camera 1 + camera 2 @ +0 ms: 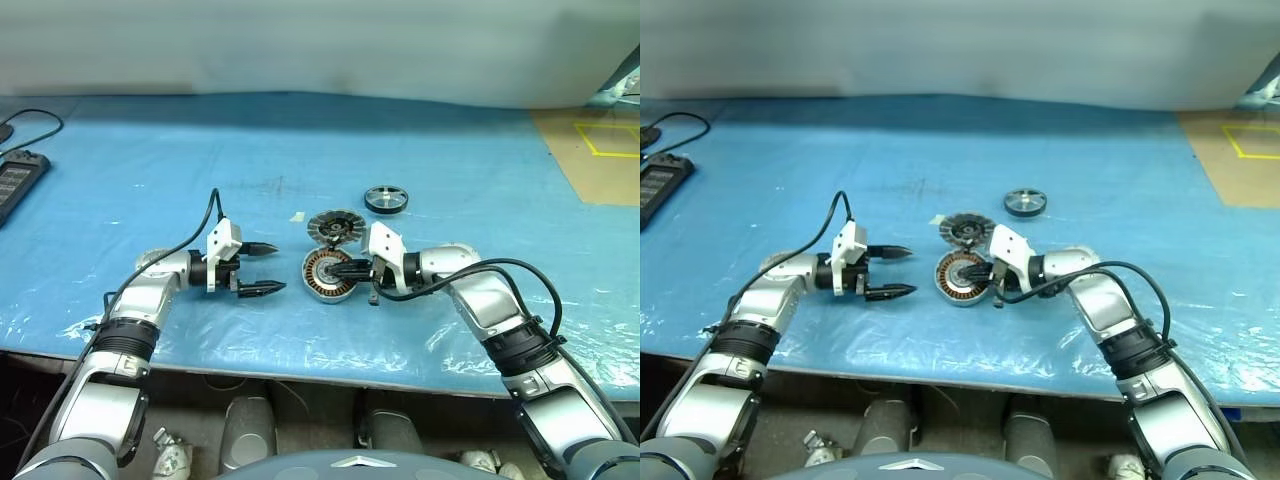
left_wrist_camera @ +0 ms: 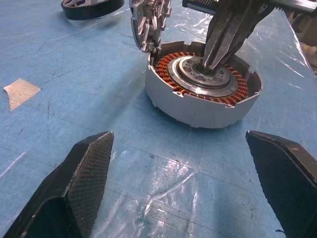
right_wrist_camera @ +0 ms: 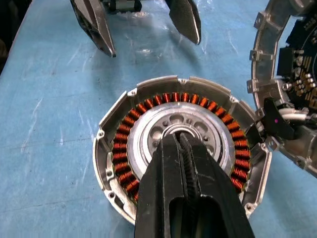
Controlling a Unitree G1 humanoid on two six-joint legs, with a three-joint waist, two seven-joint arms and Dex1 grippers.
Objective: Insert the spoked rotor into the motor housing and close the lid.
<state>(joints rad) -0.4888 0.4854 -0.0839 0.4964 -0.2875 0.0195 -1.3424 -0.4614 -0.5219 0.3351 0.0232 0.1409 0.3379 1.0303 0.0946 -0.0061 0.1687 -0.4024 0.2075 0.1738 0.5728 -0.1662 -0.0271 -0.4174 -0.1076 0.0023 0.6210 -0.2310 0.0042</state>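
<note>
The motor housing (image 1: 318, 282), a grey casing with copper windings, lies flat on the blue table between my grippers. My right gripper (image 3: 181, 138) is shut, its tips pressed onto the housing's silvery centre hub (image 2: 205, 67). The lid (image 1: 334, 227) stands tilted on edge against the housing's far side, and its inner face (image 3: 292, 84) carries a circuit board. The spoked rotor (image 1: 386, 198), black-rimmed, lies flat further back to the right. My left gripper (image 1: 278, 268) hovers open just left of the housing, pointing at it, with nothing between its fingers (image 2: 79, 183).
A black device (image 1: 18, 182) with a cable sits at the table's far left edge. A small scrap of tape (image 1: 298, 217) lies left of the lid. Clear plastic film covers the table's front edge (image 1: 300, 345). A brown patch of the table with yellow tape (image 1: 600, 150) shows at the right.
</note>
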